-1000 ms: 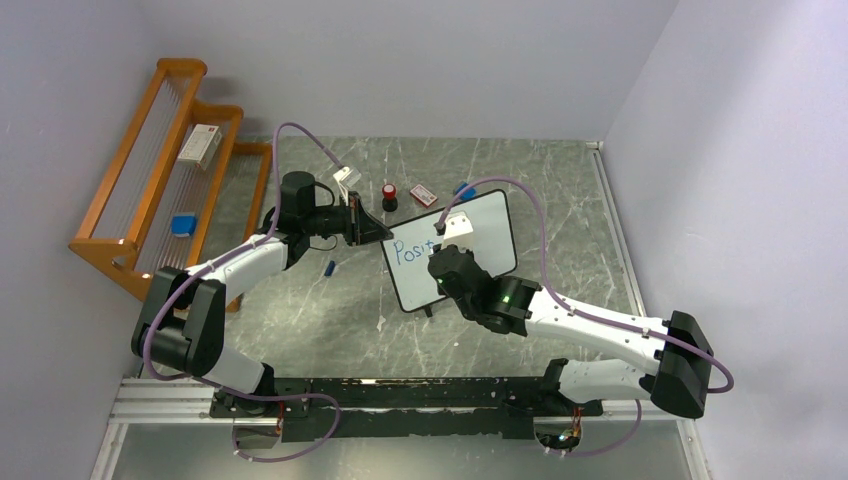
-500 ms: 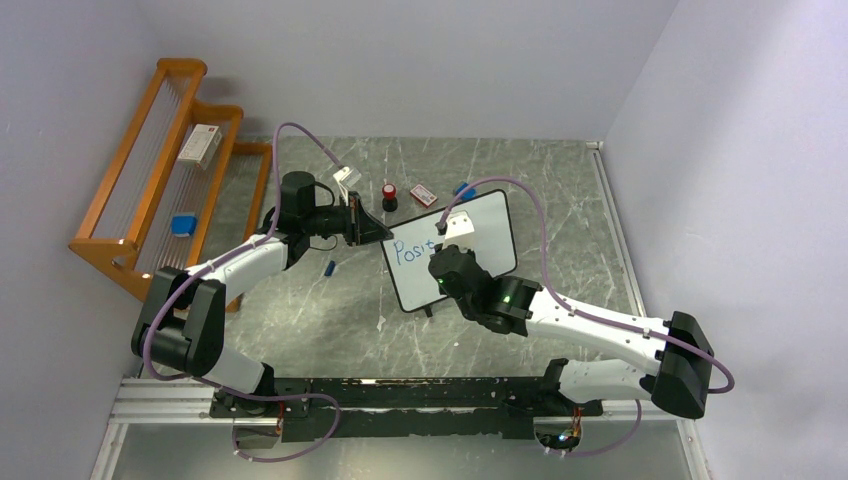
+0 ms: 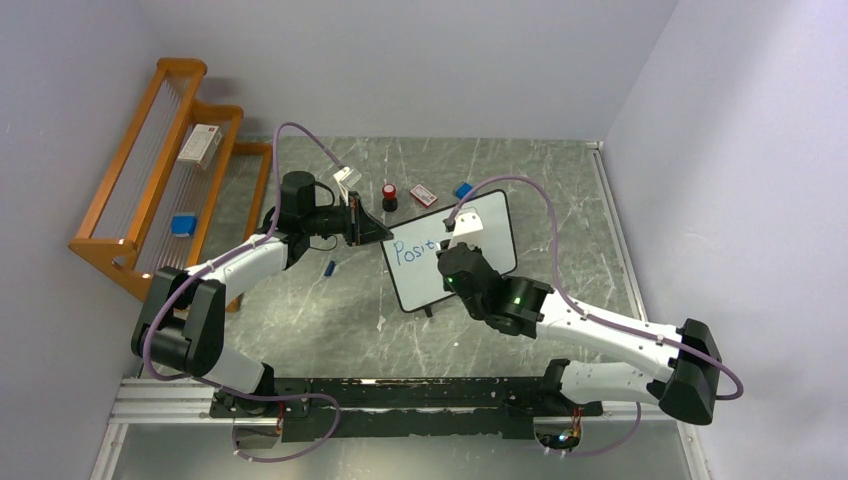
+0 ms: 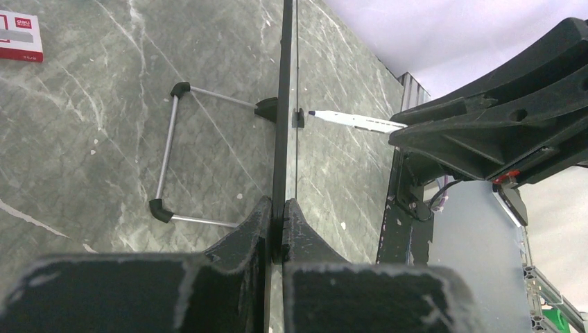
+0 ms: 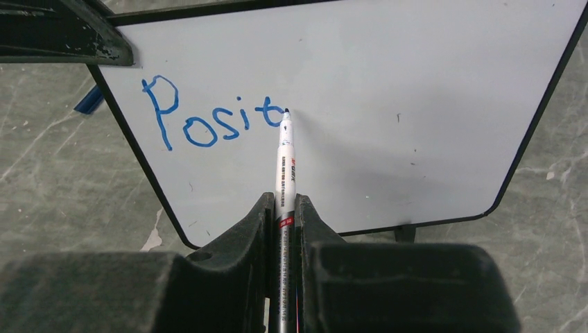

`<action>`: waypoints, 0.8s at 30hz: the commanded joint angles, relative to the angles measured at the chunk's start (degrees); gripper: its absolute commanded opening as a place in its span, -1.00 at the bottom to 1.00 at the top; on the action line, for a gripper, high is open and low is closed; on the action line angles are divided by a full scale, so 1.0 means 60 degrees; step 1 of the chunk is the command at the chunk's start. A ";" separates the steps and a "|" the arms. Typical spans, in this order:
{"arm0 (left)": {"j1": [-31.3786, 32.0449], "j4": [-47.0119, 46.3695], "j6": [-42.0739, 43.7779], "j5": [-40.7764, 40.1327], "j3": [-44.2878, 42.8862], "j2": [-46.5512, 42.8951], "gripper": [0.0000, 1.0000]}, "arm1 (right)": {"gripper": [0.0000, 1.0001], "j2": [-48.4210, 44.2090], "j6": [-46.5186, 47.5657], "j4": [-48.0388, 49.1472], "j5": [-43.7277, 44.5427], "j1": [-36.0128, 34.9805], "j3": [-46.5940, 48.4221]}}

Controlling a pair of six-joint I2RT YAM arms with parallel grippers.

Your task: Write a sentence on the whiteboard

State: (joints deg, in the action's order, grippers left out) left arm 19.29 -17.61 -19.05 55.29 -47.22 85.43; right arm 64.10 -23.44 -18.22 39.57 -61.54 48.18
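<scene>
Top external view shows the whiteboard (image 3: 495,240) standing up near the middle of the grey stone table (image 3: 560,200); a thin wire stand (image 4: 166,159) props it from behind; the left gripper (image 4: 277,211) is squeezed shut on the board's thin black edge, on its left side; the right gripper (image 5: 284,208) is closed tight around a white marker pen (image 5: 285,163), and the pen pokes straight out from between the fingers; the pen's dark tip touches the white face just after the last letter; the sentence (image 5: 211,121) is blue and reads only "Posit" (a big P, then small letters), near the top left of the board; behind the board on the table sit a little red thing (image 3: 389,192), a small red and white box (image 3: 424,194) and a small blue thing (image 3: 463,189); a small blue piece (image 3: 329,267) lies on the table just left of the board; a wooden rack (image 3: 100,252) stands at the far left.
</scene>
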 commanded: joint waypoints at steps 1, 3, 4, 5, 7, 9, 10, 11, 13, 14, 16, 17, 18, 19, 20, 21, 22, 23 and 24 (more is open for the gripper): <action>0.0037 0.0678 0.0435 -0.0178 -0.0025 0.0334 -0.90 | -1.00 -0.0121 0.0243 0.0281 0.0316 0.0082 0.0126; 0.0035 0.0664 0.0421 -0.0168 -0.0022 0.0329 -0.90 | -1.00 -0.0042 0.0318 0.0372 0.0267 0.0129 0.0129; 0.0037 0.0664 0.0421 -0.0175 -0.0025 0.0321 -0.90 | -1.00 -0.0003 0.0331 0.0407 0.0243 0.0159 0.0136; 0.0037 0.0677 0.0430 -0.0174 -0.0025 0.0322 -0.90 | -1.00 0.0040 0.0364 0.0461 0.0221 0.0181 0.0142; 0.0037 0.0665 0.0435 -0.0169 -0.0024 0.0323 -0.90 | -1.00 0.0103 0.0418 0.0566 0.0189 0.0220 0.0151; 0.0037 0.0653 0.0415 -0.0150 -0.0025 0.0335 -0.90 | -1.00 0.0167 0.0472 0.0634 0.0148 0.0263 0.0165; 0.0037 0.0650 0.0407 -0.0148 -0.0025 0.0337 -0.90 | -1.00 0.0195 0.0491 0.0671 0.0122 0.0280 0.0172; 0.0033 0.0649 0.0406 -0.0147 -0.0023 0.0337 -0.90 | -1.00 0.0213 0.0515 0.0728 0.0084 0.0308 0.0172; 0.0037 0.0636 0.0404 -0.0135 -0.0025 0.0336 -0.90 | -1.00 0.0278 0.0548 0.0813 0.0008 0.0345 0.0158; 0.0037 0.0627 0.0395 -0.0126 -0.0025 0.0333 -0.90 | -1.00 0.0326 0.0548 0.0830 -0.0015 0.0357 0.0169; 0.0037 0.0613 0.0382 -0.0118 -0.0025 0.0326 -0.90 | -1.00 0.0389 0.0565 0.0912 -0.0052 0.0367 0.0165; 0.0037 0.0595 0.0370 -0.0105 -0.0009 0.0343 -0.90 | -1.00 0.0399 0.0583 0.0956 -0.0083 0.0385 0.0158; 0.0037 0.0580 0.0361 -0.0089 -0.0010 0.0351 -0.90 | -1.00 0.0425 0.0602 0.0982 -0.0112 0.0396 0.0165; 0.0037 0.0576 0.0355 -0.0090 -0.0007 0.0363 -0.90 | -1.00 0.0465 0.0593 0.0970 -0.0154 0.0411 0.0183; 0.0037 0.0576 0.0361 -0.0089 -0.0010 0.0366 -0.90 | -1.00 0.0491 0.0602 0.0971 -0.0171 0.0429 0.0187; 0.0037 0.0576 0.0355 -0.0089 -0.0009 0.0361 -0.90 | -1.00 0.0518 0.0595 0.0953 -0.0178 0.0440 0.0200; 0.0037 0.0574 0.0348 -0.0085 -0.0018 0.0366 -0.90 | -1.00 0.0534 0.0589 0.0932 -0.0197 0.0447 0.0202; 0.0037 0.0576 0.0359 -0.0088 -0.0024 0.0366 -0.90 | -1.00 0.0549 0.0588 0.0907 -0.0207 0.0459 0.0202; 0.0037 0.0589 0.0354 -0.0101 -0.0020 0.0367 -0.90 | -1.00 0.0567 0.0562 0.0849 -0.0221 0.0475 0.0215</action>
State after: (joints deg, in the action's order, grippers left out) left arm 19.27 -17.61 -19.05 55.35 -47.24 85.52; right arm 66.46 -20.25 -14.39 38.89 -59.53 48.21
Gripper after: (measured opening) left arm 0.079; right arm 0.150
